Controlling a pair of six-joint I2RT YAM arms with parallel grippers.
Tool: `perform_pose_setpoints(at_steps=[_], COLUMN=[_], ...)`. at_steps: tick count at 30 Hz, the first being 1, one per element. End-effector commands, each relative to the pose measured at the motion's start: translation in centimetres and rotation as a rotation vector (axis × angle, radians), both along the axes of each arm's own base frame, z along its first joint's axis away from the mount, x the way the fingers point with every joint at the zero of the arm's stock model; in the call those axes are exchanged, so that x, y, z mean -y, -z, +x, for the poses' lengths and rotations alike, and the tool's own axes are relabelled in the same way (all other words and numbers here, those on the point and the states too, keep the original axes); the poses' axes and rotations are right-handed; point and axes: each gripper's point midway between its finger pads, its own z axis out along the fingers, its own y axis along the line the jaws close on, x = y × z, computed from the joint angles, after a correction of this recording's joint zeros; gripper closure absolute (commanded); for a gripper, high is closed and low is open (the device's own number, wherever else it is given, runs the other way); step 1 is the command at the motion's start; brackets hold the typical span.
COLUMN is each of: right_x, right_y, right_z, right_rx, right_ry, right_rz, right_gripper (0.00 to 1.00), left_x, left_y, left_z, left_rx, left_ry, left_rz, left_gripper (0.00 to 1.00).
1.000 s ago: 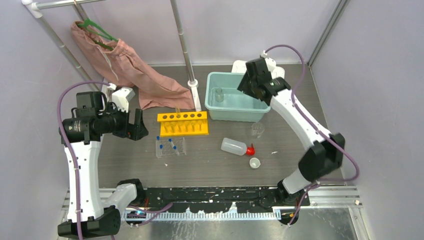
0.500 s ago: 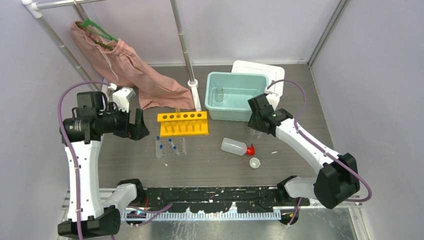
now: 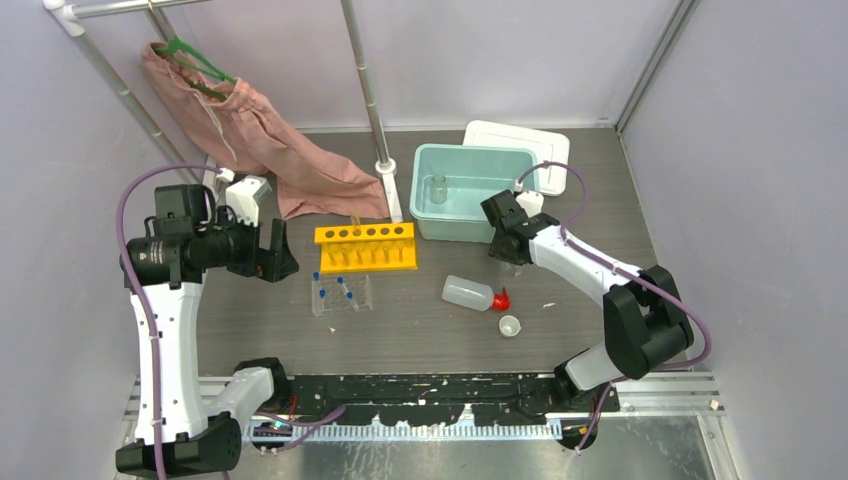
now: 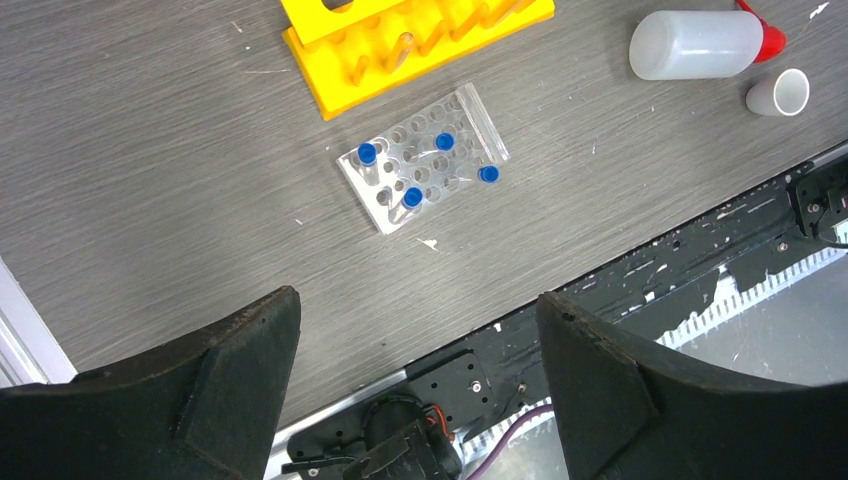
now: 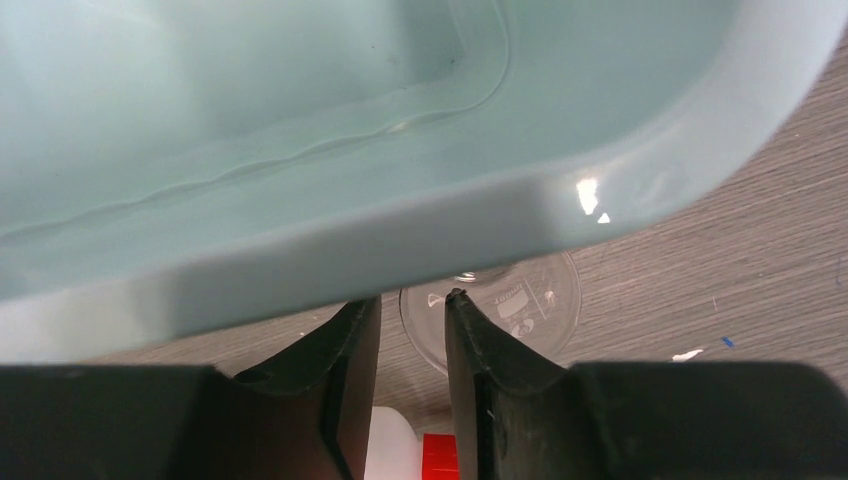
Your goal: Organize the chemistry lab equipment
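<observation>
The right gripper (image 5: 412,297), fingers narrowly parted at lower centre, straddles the thin rim of a round glass beaker (image 5: 500,310) below a glossy teal tub (image 5: 400,235); whether it pinches is unclear. The left gripper (image 4: 415,300) gapes wide above the grained grey table (image 4: 150,150).

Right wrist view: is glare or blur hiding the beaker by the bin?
Right wrist view: the teal bin is close and soft, with one small glare spot on its rim; the beaker below is sharper but partly hidden by that rim. Top external view: evenly lit, no glare, but the right gripper hides the beaker.
</observation>
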Motion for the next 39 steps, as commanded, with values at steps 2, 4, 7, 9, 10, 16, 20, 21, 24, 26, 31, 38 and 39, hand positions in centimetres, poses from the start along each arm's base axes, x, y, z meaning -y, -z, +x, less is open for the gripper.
perform_pose_setpoints(at_steps=[2,4,7,9,10,16,20,21,24,26,31,38,39], right_x=[0.1,0.2,0.3,0.3,0.4,0.7,0.9,1.0,1.3,1.6,1.5,0.5,0.3], right_y=[-0.7,-0.6,-0.4,-0.4,-0.4,-0.3,-0.5,-0.7,-1.6,-2.5,-7.5,-19.5,-20.7], right_z=[1.5,1.5,1.5,1.5,1.5,1.3,1.1,1.1,0.8,0.4,-1.0,-2.5,-2.5], right_rx=[0.059,0.054,0.042,0.040,0.039,0.031,0.035,0.039,0.056,0.066,0.134,0.356,0.373], right_ry=[0.011,0.011,0.008,0.011,0.010,0.014,0.019,0.020,0.029,0.034,0.024,-0.040,-0.046], right_rz=[-0.017,-0.026,-0.037,-0.041,-0.043,-0.060,-0.065,-0.065,-0.063,-0.058,0.022,0.214,0.229], right_gripper=[0.65,0.68,0.72,0.74,0.76,0.78,0.86,0.88,0.95,0.99,0.99,0.99,0.99], left_x=[0.2,0.2,0.1,0.1,0.1,0.1,0.2,0.2,0.1,0.1,0.1,0.3,0.4], left_y=[-0.6,-0.6,-0.3,-0.2,-0.2,-0.4,-0.4,-0.4,-0.4,-0.4,-0.4,-0.8,-0.8], left_z=[0.3,0.2,0.2,0.2,0.2,0.2,0.1,0.1,0.0,0.1,0.1,0.4,0.3], left_rx=[0.037,0.037,0.034,0.031,0.032,0.038,0.039,0.039,0.041,0.041,0.038,0.049,0.046], left_ry=[0.006,0.009,0.008,0.007,0.006,0.007,0.009,0.009,0.011,0.010,0.013,0.014,0.014], left_rz=[-0.005,-0.004,-0.002,-0.002,-0.001,0.000,-0.002,-0.001,0.002,0.001,0.002,-0.010,-0.015], left_gripper=[0.12,0.12,0.12,0.12,0.12,0.12,0.12,0.12,0.12,0.12,0.12,0.12,0.12])
